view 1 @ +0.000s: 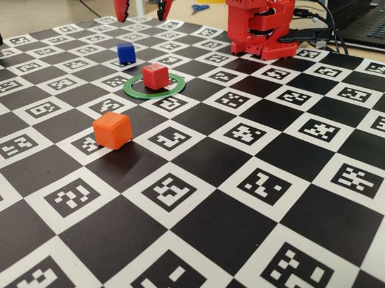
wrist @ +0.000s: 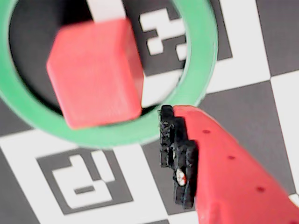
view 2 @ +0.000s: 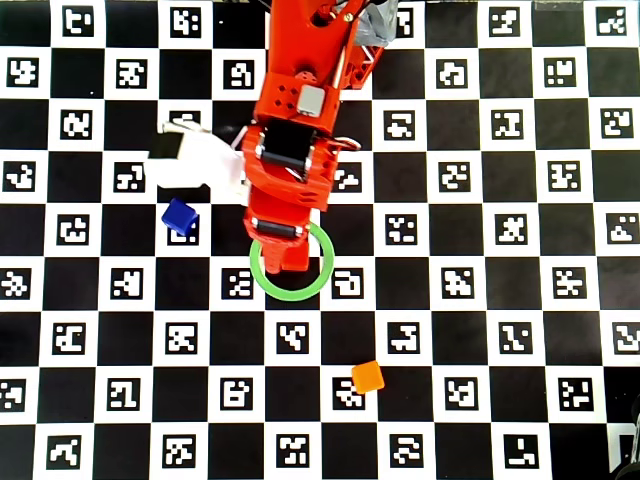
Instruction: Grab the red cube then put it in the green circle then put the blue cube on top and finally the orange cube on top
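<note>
The red cube (view 1: pixel 155 76) in the fixed view sits inside the green circle (view 1: pixel 135 90) on the checkered marker board (view 1: pixel 244 180), free of any grip. The blue cube (view 1: pixel 125 53) stands just behind the ring, the orange cube (view 1: pixel 112 130) well in front of it to the left. Two red finger tips (view 1: pixel 121 6) hang at the top edge, spread apart and holding nothing.

In the wrist view the red cube (wrist: pixel 96 72) sits in the ring's (wrist: pixel 201 56) lower part, and one red finger (wrist: pixel 224 163) with a black pad lies just outside the ring's lower right rim, apart from the cube.

In the overhead view the arm (view 2: pixel 295 150) covers the ring's (view 2: pixel 322 268) upper left part and hides the red cube. The blue cube (view 2: pixel 179 216) lies left of the arm, and the orange cube (view 2: pixel 368 377) lies well below the ring to the right.
</note>
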Controlling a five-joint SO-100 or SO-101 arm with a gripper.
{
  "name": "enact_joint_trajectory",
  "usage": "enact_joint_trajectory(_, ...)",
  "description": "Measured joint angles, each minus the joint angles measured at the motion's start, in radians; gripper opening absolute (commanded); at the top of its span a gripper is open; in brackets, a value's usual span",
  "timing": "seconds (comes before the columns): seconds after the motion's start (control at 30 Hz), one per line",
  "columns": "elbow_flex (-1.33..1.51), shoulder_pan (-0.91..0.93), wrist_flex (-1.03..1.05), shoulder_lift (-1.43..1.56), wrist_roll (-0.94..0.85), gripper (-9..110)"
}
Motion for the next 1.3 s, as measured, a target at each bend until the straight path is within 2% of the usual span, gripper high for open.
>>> enact_joint_trajectory(0.27, -0.012, 0.175, -0.011, 0.0, -0.069, 37)
enact_joint_trajectory(0.6, -0.012, 0.324, -0.15, -0.149, -0.153, 39)
enact_joint_trajectory(1.3, 0.092, 0.373, -0.371, -0.29, -0.189, 40)
